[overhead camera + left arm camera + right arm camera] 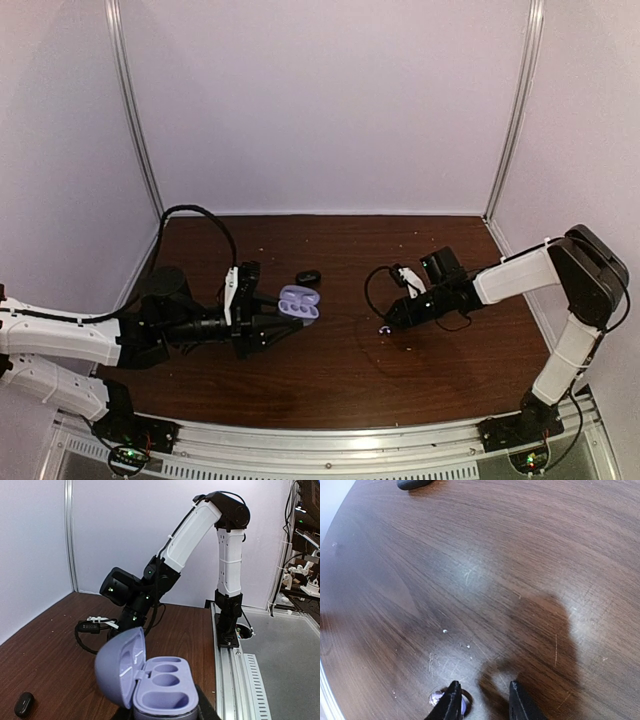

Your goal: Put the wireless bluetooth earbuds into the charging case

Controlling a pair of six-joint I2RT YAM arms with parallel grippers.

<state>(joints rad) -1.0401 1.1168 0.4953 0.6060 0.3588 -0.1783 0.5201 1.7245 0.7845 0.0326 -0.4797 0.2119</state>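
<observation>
My left claw (pixel 284 322) grips the open charging case (pixel 160 687) at lower centre. My right claw (pixel 482 704) is released, with one earbud (pixel 435 697) just beside its finger.

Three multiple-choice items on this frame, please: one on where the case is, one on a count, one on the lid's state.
1. Where is the case?
A. flat on the table
B. in the left claw
C. on the rail

2. How many of its wells are filled?
A. two
B. one
C. none

3. The lid is:
A. open
B. shut
C. off the case

Answers:
1 B: the case sits at that claw's tip in the top and left wrist views.
2 C: all the wells show bare lavender.
3 A: the lid stands up on its hinge with its inside showing.
</observation>
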